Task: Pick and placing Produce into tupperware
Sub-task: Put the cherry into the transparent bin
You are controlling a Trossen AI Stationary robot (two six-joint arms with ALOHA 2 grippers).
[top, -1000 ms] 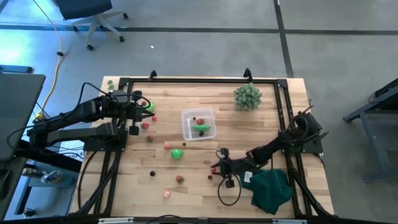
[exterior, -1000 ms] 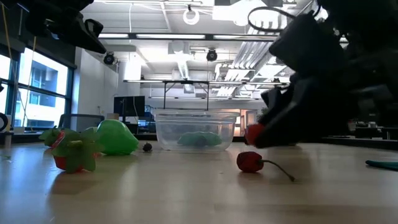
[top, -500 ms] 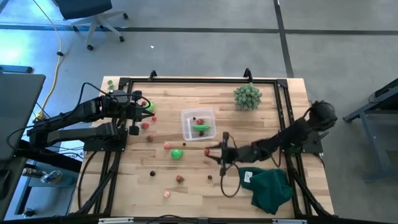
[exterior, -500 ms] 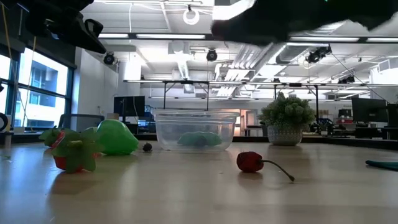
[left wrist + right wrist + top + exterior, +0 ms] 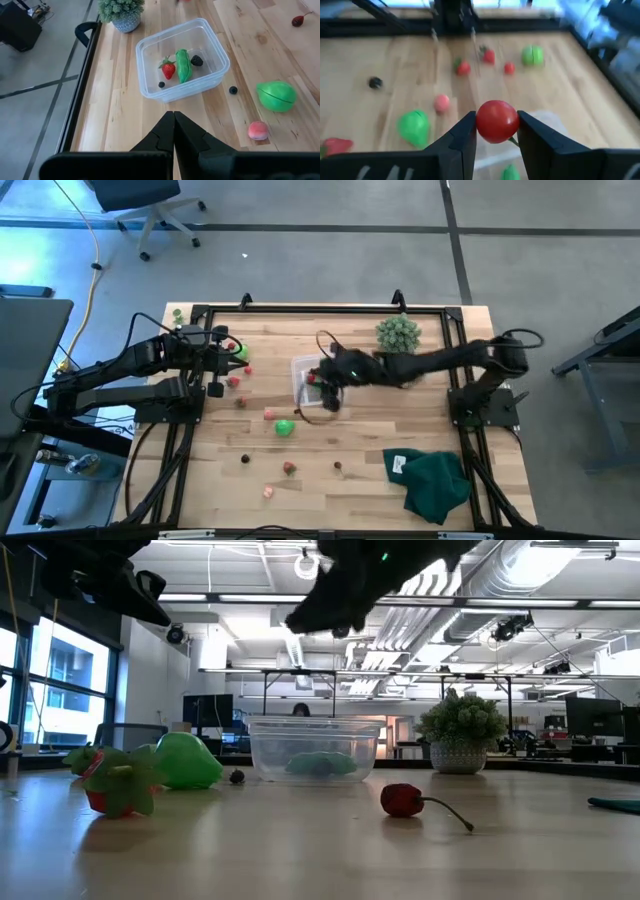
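The clear tupperware (image 5: 300, 363) stands mid-table and holds a strawberry, a green pod and dark berries (image 5: 183, 65). My right gripper (image 5: 318, 380) hangs over it, well above its rim in the low view (image 5: 340, 595), shut on a red ball (image 5: 496, 121). My left gripper (image 5: 174, 117) is shut and empty at the table's left side (image 5: 222, 362), pointing toward the tupperware. Loose produce lies on the wood: a green ball (image 5: 285, 427), a pink piece (image 5: 268, 413), and a red cherry with a stem (image 5: 403, 800). My right gripper pinches the red ball by its two opposite sides (image 5: 481, 124) between its two fingers. The ball sits at the fingers' free ends. It is lifted clear, above the tupperware.
A spiky bushy ball (image 5: 398, 335) stands at the far right and a dark green cloth (image 5: 435, 480) lies at the near right. More small produce lies near the left gripper (image 5: 238, 380) and toward the near edge (image 5: 288, 468). A black frame rims the table.
My right gripper, shut on the red ball, has risen from the table's near right part. It has swung toward the far edge and the left, ending over the tupperware. The cherry with the stem stays on the wood.
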